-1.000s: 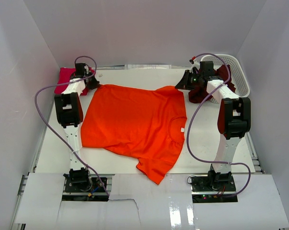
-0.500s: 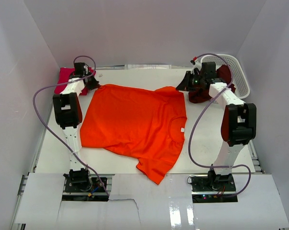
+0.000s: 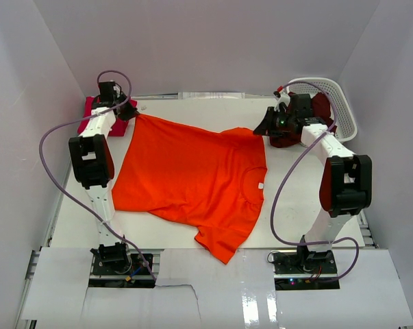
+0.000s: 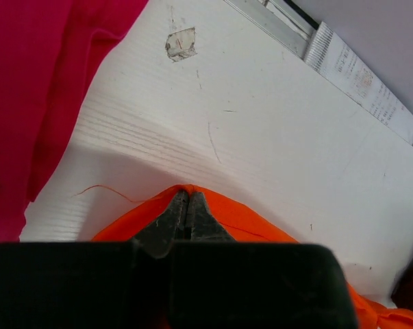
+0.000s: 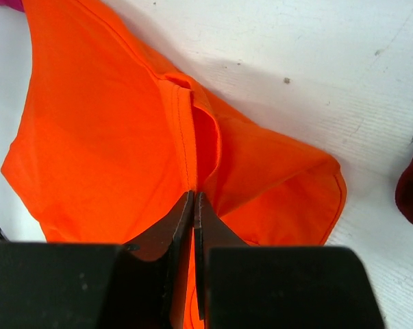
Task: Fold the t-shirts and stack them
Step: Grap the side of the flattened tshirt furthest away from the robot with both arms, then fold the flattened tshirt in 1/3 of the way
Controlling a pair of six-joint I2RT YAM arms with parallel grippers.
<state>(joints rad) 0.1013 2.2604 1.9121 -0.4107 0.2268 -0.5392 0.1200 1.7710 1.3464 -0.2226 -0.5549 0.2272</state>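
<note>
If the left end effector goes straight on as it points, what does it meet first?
Probably the bare white table, near a scuffed patch; depth is unclear. The magenta t-shirt lies to one side. The left end effector grips the orange t-shirt.

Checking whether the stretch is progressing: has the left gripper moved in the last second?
Yes. The left gripper, shut on a corner of the orange t-shirt, has pulled back toward the far edge of the table, alongside the magenta t-shirt.
</note>
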